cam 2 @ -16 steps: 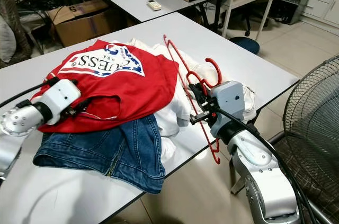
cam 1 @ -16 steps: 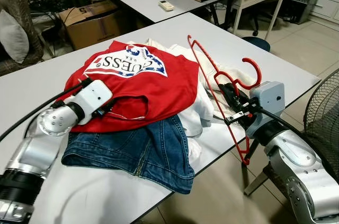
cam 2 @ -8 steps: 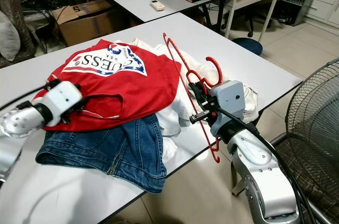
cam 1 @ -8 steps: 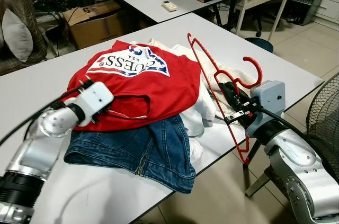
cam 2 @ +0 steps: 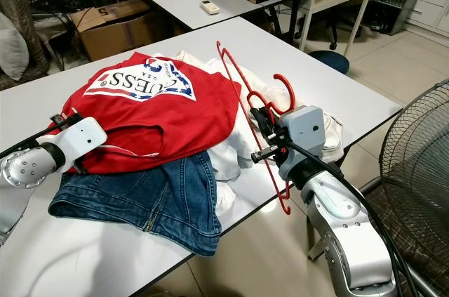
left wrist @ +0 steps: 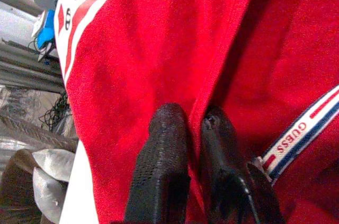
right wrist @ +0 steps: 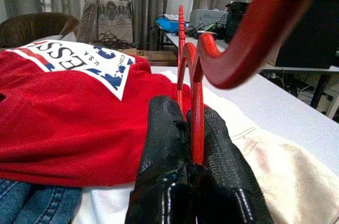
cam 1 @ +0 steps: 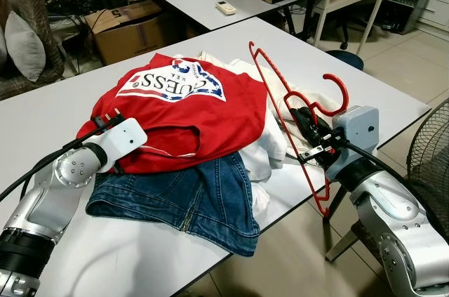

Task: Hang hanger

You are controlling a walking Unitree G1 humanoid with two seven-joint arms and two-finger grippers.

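Right gripper (right wrist: 193,128) clamped on hanger (cam 1: 295,111) neck, just below the hook; long axis runs diagonally, far end up over the clothes. Left gripper (left wrist: 193,123) pinches red shirt (cam 1: 189,104) edge; shirt lies between both grippers, nearer the left.

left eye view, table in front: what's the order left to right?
Left pincer → red T-shirt → red hanger → right pincer → fan off the table's right edge.
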